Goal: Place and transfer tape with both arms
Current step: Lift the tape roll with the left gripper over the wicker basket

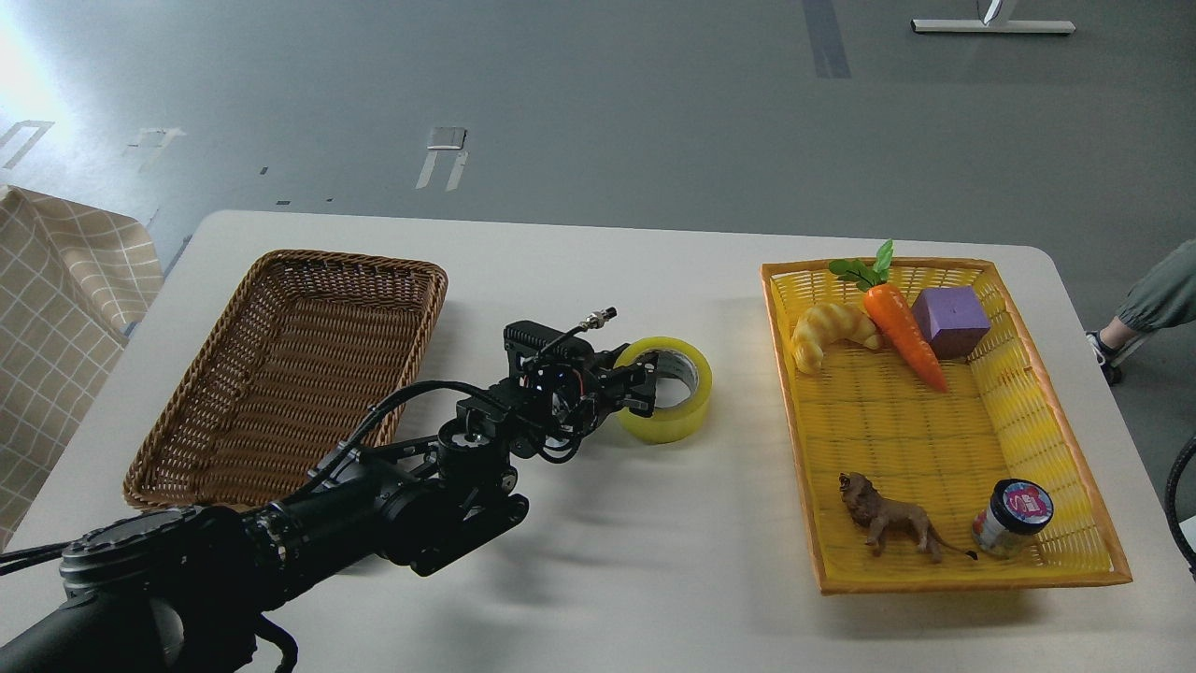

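The tape point(675, 404), a wide yellow roll with a grey-white core, lies on the white table point(598, 561) between the two baskets. My left arm comes in from the lower left. Its gripper point(643, 391) is at the roll's left side, with one finger inside the core and the other outside, closed on the roll's near-left wall. The roll still rests on the table. My right gripper is out of view; only a black cable point(1179, 495) shows at the right edge.
An empty brown wicker basket point(280, 374) stands at the left. A yellow basket point(1074, 439) at the right holds a croissant point(827, 329), a carrot point(902, 332), a purple cube point(951, 321), a toy lion point(888, 519) and a small jar point(1014, 519).
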`<act>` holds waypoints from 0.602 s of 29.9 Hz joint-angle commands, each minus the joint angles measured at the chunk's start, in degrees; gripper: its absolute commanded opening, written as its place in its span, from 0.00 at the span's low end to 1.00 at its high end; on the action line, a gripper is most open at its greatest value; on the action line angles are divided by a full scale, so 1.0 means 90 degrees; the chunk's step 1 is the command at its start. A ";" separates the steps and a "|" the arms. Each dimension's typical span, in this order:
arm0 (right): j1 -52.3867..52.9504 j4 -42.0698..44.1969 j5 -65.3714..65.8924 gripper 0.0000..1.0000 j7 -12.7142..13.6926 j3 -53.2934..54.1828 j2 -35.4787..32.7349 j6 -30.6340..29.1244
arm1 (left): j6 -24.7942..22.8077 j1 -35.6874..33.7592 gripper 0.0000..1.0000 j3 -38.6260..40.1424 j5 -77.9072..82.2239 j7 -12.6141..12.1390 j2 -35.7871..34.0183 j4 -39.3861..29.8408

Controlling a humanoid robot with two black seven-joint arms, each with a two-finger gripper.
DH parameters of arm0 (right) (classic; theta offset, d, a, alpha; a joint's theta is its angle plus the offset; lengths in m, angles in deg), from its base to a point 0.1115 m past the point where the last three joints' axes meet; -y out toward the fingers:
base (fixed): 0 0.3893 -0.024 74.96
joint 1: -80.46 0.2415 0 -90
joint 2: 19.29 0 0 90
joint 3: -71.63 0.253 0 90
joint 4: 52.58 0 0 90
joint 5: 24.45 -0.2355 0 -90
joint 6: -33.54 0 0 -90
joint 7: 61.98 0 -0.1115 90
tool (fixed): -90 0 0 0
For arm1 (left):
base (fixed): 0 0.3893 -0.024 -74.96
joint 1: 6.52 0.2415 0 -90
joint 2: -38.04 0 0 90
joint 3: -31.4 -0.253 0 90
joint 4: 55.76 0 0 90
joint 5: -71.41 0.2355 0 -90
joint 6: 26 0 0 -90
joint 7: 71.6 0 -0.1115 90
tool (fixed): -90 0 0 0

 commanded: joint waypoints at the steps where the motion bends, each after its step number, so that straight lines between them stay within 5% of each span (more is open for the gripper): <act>1: -0.0038 0.0001 0.0000 1.00 0.0000 0.0012 0.0005 0.0000 | -0.0035 -0.0050 0.20 -0.0004 -0.0012 -0.0003 0.0000 0.0007; 18: -0.0107 0.0020 0.0000 1.00 0.0000 0.0042 0.0054 0.0000 | -0.0035 -0.0743 0.10 0.0006 -0.0100 0.0007 -0.0068 -0.0490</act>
